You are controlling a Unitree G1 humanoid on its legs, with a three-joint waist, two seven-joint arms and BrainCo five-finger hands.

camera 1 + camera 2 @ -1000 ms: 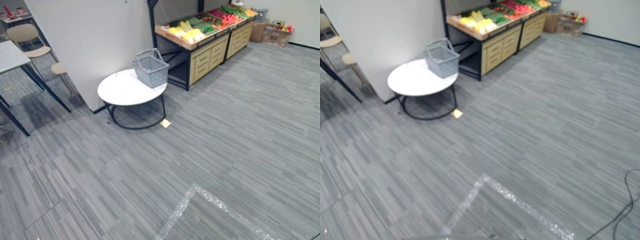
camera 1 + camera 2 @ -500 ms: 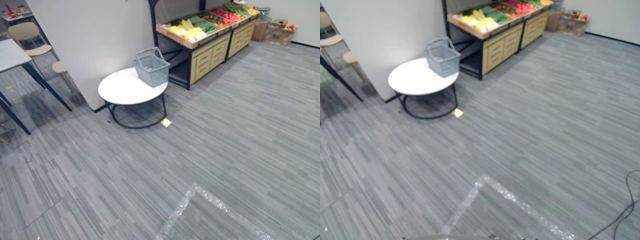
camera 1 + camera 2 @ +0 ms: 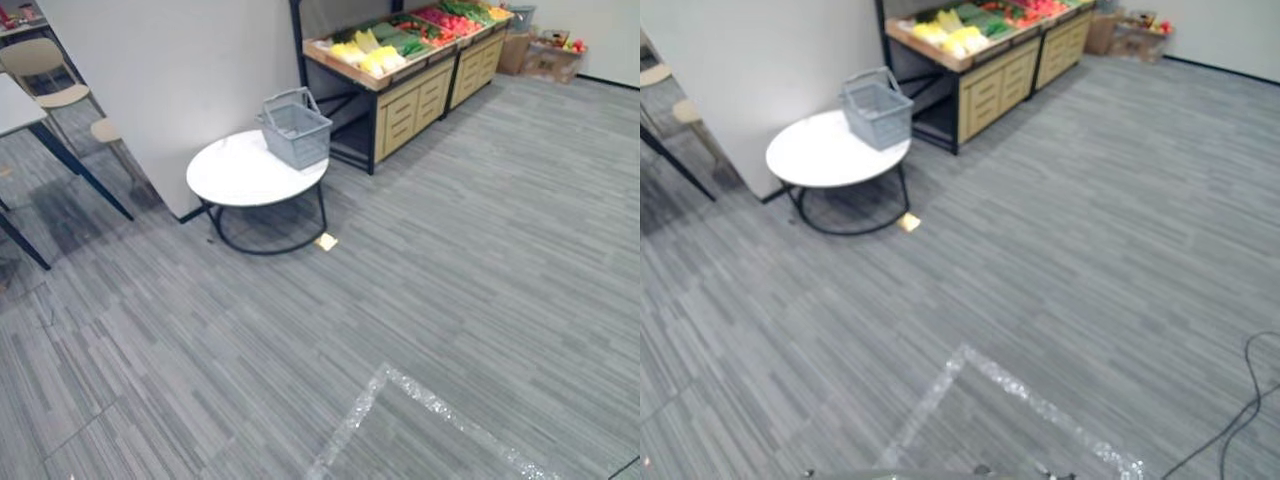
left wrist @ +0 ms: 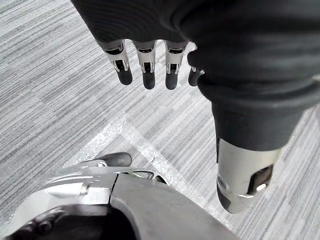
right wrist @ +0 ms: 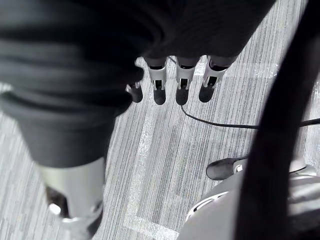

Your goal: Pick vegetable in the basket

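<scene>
Striped grey carpet (image 3: 450,260) surrounds round white table (image 3: 235,178) bearing slatted basket (image 3: 296,134).

Round white bench (image 3: 235,175) on a black frame, upper left-centre of the left eye view. A grey basket (image 3: 296,132) sits on its far right edge, handle up. Wooden stand (image 3: 405,100) with drawers, upper centre, carries yellow, green and red vegetables (image 3: 365,55). The grey striped carpet floor (image 3: 480,260) has a yellow scrap (image 3: 326,241) by the bench leg, silvery tape (image 3: 372,400) at lower centre and cardboard boxes (image 3: 545,55) at upper right.
</scene>
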